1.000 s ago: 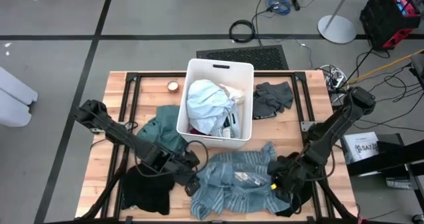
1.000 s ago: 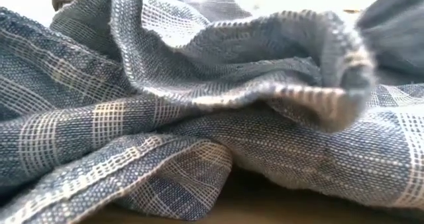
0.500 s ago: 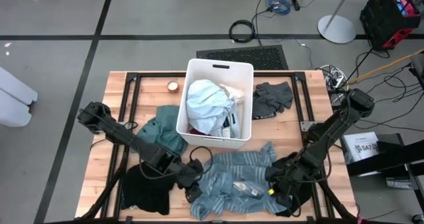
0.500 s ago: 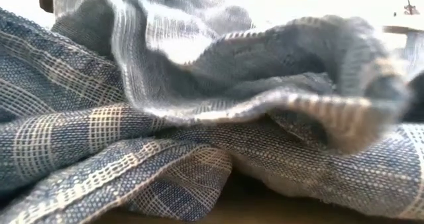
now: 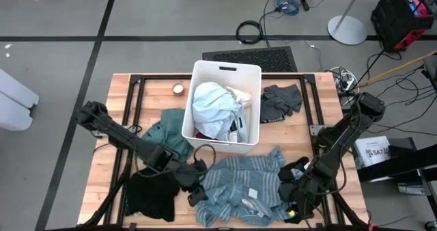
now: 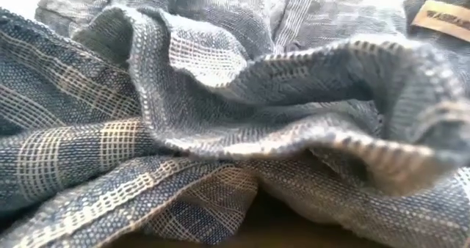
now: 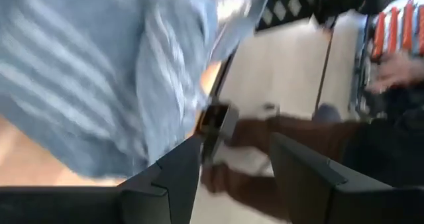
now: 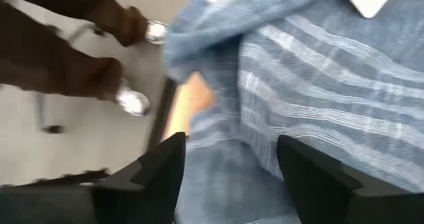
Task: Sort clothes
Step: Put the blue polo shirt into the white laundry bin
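At table's near edge [image 5: 95, 221], striped shirt [image 5: 235, 183].

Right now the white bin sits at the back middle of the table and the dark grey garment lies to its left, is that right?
Not quite. The white bin is at the back middle, but the dark grey garment lies to its right, as the high view shows. The garment on the bin's left is the teal one.

bin: white plastic bin [image 5: 253, 77] at table centre-rear | table: wooden top with black frame [image 5: 140, 86] | small round object [image 5: 178, 89] left of bin | floor: cable coil [image 5: 249, 31], black mat [image 5: 251, 57]
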Tool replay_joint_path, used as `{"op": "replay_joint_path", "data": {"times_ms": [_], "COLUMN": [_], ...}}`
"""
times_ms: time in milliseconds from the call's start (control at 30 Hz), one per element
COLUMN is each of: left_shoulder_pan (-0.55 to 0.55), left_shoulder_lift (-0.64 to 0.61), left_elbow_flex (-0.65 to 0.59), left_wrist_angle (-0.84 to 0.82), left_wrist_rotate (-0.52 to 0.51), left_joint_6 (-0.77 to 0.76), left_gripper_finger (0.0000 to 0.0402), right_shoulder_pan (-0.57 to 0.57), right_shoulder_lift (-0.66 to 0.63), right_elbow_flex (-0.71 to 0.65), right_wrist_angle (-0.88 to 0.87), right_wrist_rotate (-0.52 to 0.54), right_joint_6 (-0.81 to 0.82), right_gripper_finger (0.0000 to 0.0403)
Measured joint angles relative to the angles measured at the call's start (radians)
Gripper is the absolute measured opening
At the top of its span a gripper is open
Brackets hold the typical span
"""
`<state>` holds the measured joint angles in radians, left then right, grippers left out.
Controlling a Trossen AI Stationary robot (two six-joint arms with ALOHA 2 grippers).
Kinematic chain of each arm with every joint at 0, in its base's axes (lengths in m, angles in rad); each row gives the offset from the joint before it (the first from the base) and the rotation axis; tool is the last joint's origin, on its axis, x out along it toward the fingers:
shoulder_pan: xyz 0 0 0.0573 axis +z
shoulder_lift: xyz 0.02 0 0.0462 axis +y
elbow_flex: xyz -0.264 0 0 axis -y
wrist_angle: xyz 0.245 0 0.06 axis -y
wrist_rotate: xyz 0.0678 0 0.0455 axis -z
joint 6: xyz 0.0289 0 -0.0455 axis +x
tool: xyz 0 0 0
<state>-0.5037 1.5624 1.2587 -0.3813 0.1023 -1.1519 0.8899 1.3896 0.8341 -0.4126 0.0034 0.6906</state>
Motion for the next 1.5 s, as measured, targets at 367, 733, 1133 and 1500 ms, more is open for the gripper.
{"op": "replay_joint_path", "data": {"times_ms": [367, 733, 1133, 1500], "left_shoulder_pan": [0.000, 0.000, 0.000, 0.000], "left_shoulder_lift": [-0.147, -0.153, -0.153, -0.153], "left_elbow_flex": [0.002, 0.002, 0.002, 0.002], "left_wrist_angle": [0.073, 0.089, 0.084, 0.081], "left_wrist_rotate": [-0.320, -0.343, -0.344, -0.343], "left_joint_6": [0.012, -0.045, 0.015, 0.064], "left_gripper_finger": [0.0189, 0.0189, 0.0189, 0.0189], "right_shoulder_pan": [-0.018, -0.032, -0.038, -0.101], "right_shoulder_lift": [0.259, 0.339, 0.088, -0.157], "right_elbow_flex": [0.001, 0.031, 0.024, 0.025], "right_wrist_angle": [0.090, 0.098, 0.009, 0.117], "right_wrist_rotate": [0.039, 0.139, 0.126, 0.183], "right_joint_6": [-0.128, -0.002, 0.072, 0.043], "right_gripper_finger": [0.0229, 0.0101, 0.0006, 0.0004]}}
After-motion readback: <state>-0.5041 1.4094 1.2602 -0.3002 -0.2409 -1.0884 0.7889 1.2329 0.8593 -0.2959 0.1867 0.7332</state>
